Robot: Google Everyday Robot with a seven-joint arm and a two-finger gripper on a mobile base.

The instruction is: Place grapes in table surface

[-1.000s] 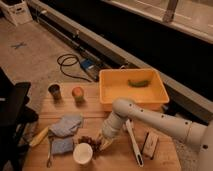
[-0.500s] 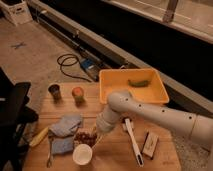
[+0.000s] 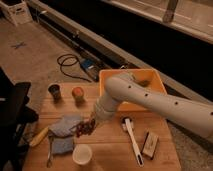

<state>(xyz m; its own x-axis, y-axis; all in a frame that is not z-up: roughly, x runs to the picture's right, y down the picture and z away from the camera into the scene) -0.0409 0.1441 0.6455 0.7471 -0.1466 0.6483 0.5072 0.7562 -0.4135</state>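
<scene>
Lifting almost straight up from the table (image 3: pixel 110 150), I have carried my gripper (image 3: pixel 90 125) from lower centre of the frame to just beside the blue cloth (image 3: pixel 65 125). It is clamped on the grapes (image 3: pixel 84 128), now high over the boards above the cup (image 3: pixel 82 154); release looks near.

The gripper (image 3: pixel 90 125) is blurred against the grapes (image 3: pixel 84 129); it holds them. The arm (image 3: pixel 165 102) hides part of the yellow bin (image 3: pixel 111 76).
</scene>
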